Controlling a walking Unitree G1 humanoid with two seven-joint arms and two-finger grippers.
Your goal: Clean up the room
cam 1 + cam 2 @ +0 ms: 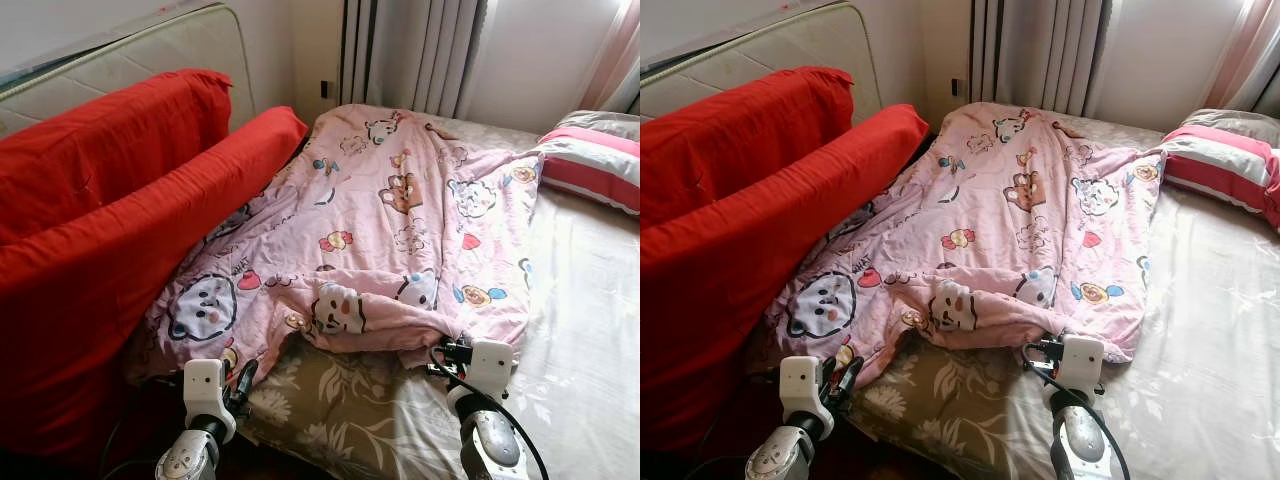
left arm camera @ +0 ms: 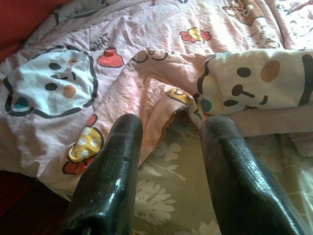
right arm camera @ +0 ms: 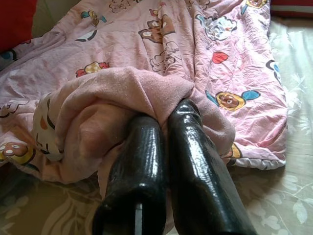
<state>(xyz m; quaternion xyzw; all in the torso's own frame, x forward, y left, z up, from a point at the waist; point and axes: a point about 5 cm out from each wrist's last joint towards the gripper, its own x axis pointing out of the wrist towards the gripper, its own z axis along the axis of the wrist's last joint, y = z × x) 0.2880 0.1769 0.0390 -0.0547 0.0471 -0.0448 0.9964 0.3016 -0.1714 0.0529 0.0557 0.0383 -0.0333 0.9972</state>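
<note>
Head views: the pink quilt [image 1: 400, 220] lies rumpled across the bed [image 1: 590, 330], its near edge folded back, red cushions [image 1: 110, 230] to the left and a striped pillow [image 1: 590, 160] at the far right. The quilt is not yet spread or folded, so most of the tidying remains.

Left wrist view: the left gripper [image 2: 168, 147] hangs released just short of the quilt's hem.

Right wrist view: the right gripper [image 3: 166, 122] is clenched, seemingly pinching the quilt's folded edge, though the bunched cloth hides the tips.

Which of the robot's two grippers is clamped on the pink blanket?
The right gripper: its fingers are shut on a fold of the pink blanket. The left gripper is open above the bed sheet.
</note>
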